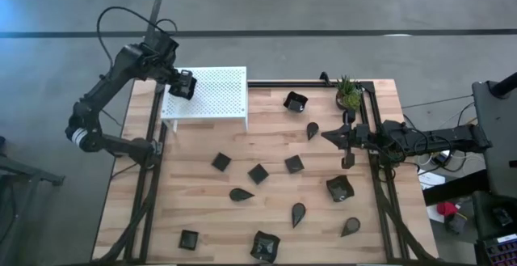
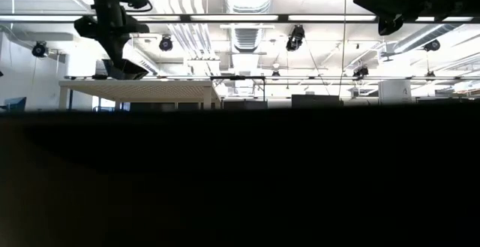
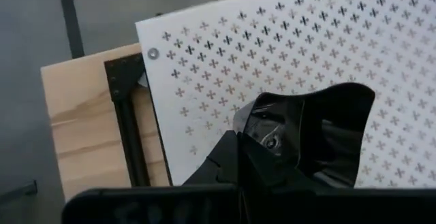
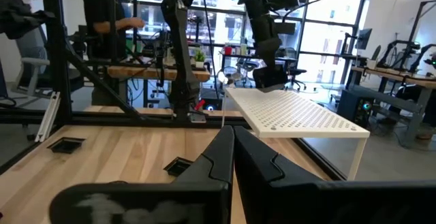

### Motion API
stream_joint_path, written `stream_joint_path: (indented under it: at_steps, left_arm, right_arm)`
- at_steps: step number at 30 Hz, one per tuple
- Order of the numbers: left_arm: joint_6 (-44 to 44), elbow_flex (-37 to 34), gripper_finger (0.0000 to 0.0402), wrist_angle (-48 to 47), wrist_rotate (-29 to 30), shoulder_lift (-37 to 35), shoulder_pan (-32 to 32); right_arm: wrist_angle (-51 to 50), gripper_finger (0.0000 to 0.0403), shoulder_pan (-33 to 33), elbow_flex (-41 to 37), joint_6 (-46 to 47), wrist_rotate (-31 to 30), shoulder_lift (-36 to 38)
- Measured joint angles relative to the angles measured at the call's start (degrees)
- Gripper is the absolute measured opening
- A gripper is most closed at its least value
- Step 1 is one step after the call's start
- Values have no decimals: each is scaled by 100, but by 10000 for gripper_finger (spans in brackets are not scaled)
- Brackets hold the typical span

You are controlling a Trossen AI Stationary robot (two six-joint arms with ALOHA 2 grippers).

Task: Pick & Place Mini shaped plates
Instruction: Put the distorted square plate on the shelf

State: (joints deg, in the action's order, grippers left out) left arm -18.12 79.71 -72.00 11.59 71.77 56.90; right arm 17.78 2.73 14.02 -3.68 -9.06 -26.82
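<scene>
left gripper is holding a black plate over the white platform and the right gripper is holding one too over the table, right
Not quite. The left gripper does hold a black plate over the white perforated platform, as the left wrist view shows. But the right gripper is shut on nothing: the right wrist view shows its fingers closed together and empty above the table.

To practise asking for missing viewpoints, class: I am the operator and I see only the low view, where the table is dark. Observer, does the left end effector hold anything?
Observer: Yes. The left end effector is shut on a plate, over the platform's left end.
Operator: And the right one?
Observer: The right end effector is shut and empty, at the table's right side, near the plant.
Operator: Any plates left?
Observer: About eleven plates lie scattered on the wood.
</scene>
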Motion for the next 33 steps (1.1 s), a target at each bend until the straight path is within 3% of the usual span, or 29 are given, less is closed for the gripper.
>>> stream_joint_path:
  at_steps: [33]
  left_arm:
    - [-383,-217,0,-71,579,26,-229]
  right_arm:
    - [0,8,1,0,-129,0,1]
